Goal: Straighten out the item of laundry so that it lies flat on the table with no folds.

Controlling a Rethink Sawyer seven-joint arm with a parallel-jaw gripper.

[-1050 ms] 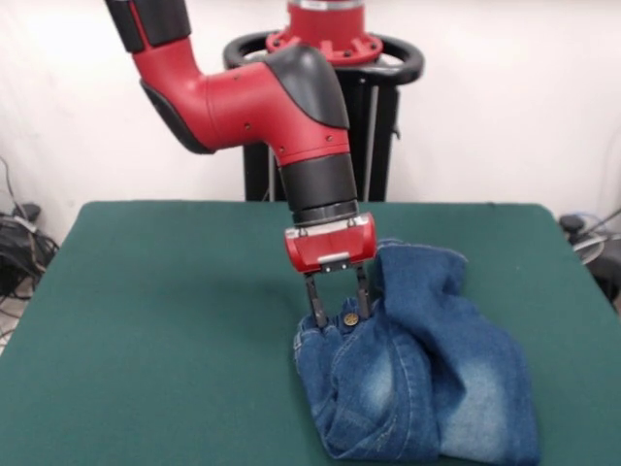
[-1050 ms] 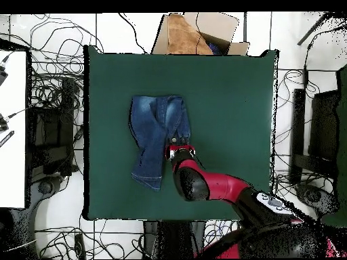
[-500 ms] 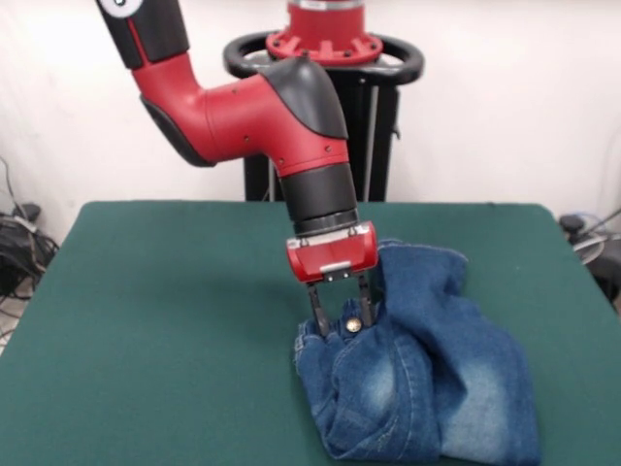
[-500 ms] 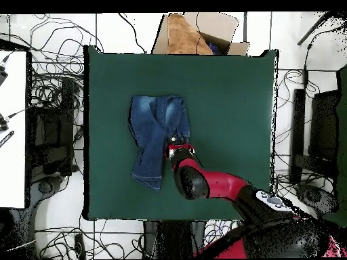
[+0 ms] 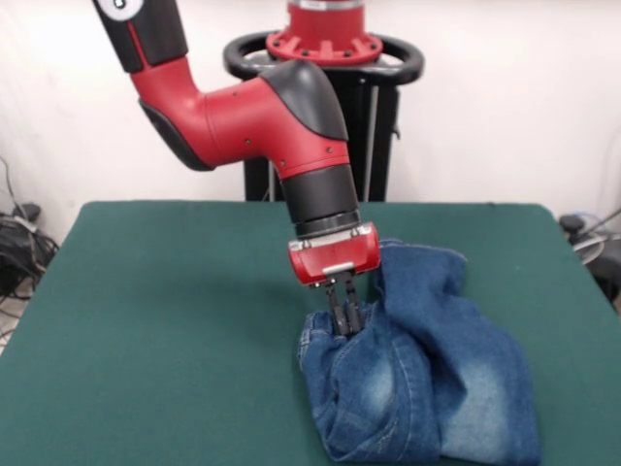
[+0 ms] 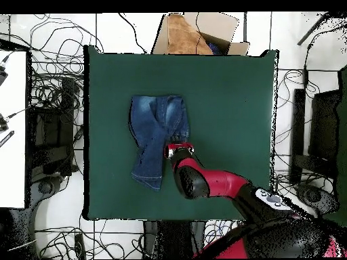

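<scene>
- claw (image 5: 344, 318): fingers drawn together, pinching a bit of denim at the upper left edge of the jeans (image 5: 427, 369); it points down at a tilt from the red wrist block; in the overhead view the red wrist block shows at the jeans' right edge, clear of the arm's shoulder
- jeans: a small blue denim pair with faded patches, bunched and folded over themselves; in the front view they sit at about 4 o'clock on the tabletop (image 5: 165, 330), running to the picture's bottom edge; one leg crosses over the other, and a raw hem turns up at the far end, just right of the wrist block
- overhead view: jeans (image 6: 156, 132) lie at about 10 o'clock from the tabletop's middle, a wider part toward 12 o'clock, narrowing to a hem at 6 o'clock; the arm comes in from 5 o'clock and ends at the cloth's right edge
- tabletop (image 6: 230, 108): dark green, much bare surface toward 3 o'clock in the overhead view
- step in hand, by my reading: the grasp is made, the pull is not yet begun; cloth under the claw rests on the tabletop, not lifted
- next move, as a judgement: lift a little and draw the pinched edge outward, away from the folded mass, toward the bare side, so the crossed leg unrolls; grip looks thin, so a slow pull seems wise; more than one regrasp probably needed, since several folds remain
</scene>
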